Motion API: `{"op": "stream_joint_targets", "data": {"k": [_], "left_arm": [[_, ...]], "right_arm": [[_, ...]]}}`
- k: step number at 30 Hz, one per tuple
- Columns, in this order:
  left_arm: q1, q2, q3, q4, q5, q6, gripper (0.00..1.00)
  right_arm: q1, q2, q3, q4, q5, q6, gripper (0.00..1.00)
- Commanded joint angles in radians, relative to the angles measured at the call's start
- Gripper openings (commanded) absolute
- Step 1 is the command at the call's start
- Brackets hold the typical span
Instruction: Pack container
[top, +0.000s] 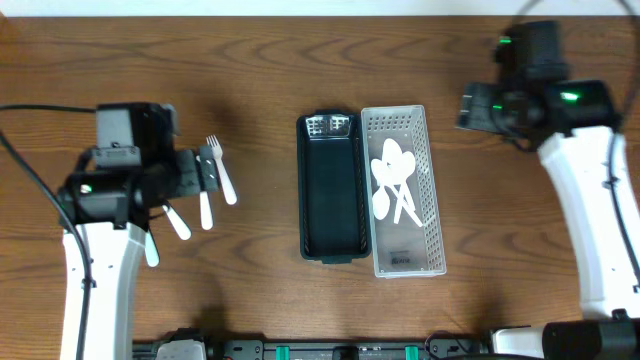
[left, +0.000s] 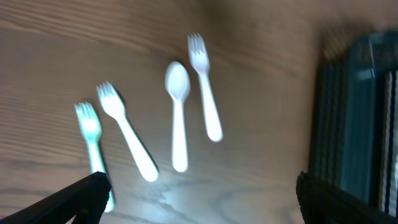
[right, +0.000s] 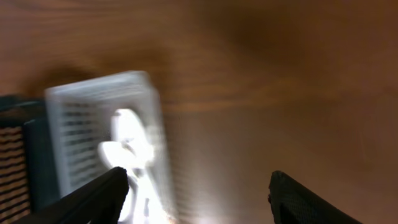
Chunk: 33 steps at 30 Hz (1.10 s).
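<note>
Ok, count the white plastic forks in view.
2 forks, both on the table left of the dark container: one between the spoon and container, one just left of the spoon; the one farthest left is pale green. The white basket's heaped cutlery may hide more.

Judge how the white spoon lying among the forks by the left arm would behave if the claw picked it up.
The spoon looks like thin plastic, so probably light and slightly bendy. It lies flat on the smooth wooden table, so it may skid when nudged and be awkward to pinch. Its narrow handle could swivel in a grip.
</note>
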<state>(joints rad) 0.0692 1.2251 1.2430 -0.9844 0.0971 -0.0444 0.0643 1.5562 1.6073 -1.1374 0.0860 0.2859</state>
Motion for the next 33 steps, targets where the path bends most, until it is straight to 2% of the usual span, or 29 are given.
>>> {"op": "stream_joint_targets", "data": {"k": [1,6,14,33], "left_arm": [[0.067,0.077,0.021,0.003,-0.013,0.024,0.98],[0.092,0.237,0.021,0.037,-0.013,0.041,0.98],[0.092,0.480,0.021,0.142,-0.012,0.049,0.98],[0.092,0.676,0.021,0.251,-0.012,0.097,0.98]], "right_arm": [[-0.091,0.000,0.000,-0.035,0.030,-0.026,0.77],[-0.162,0.002,-0.020,-0.058,0.015,-0.033,0.77],[-0.162,0.002,-0.027,-0.061,0.007,-0.033,0.77],[-0.162,0.002,-0.028,-0.072,0.007,-0.040,0.77]]}}
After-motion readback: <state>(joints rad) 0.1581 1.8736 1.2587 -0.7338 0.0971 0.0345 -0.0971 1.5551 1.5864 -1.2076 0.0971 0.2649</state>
